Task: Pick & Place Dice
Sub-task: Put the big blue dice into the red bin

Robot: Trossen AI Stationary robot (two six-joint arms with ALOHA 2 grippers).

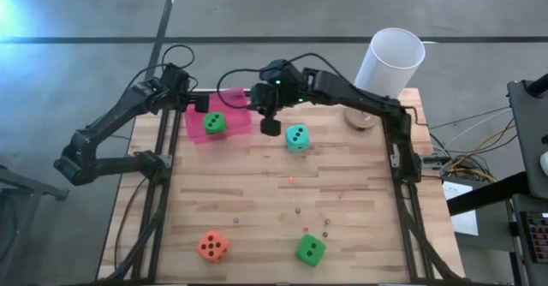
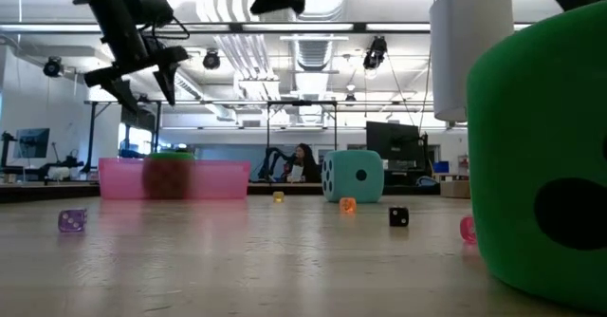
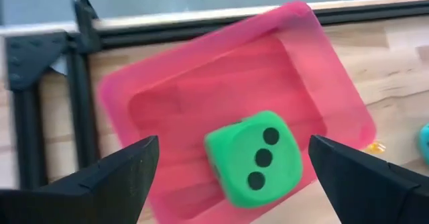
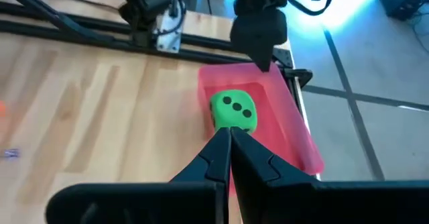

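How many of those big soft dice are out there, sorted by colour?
Green dice: 2, one in the pink tray, one near the table's front edge
Teal dice: 1
Orange dice: 1
Total: 4

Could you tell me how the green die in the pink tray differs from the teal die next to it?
The green die lies inside the pink tray; the teal die sits on the bare table. The green die shows three pips on top, the teal die also three. Both are soft-looking cubes with black pips.
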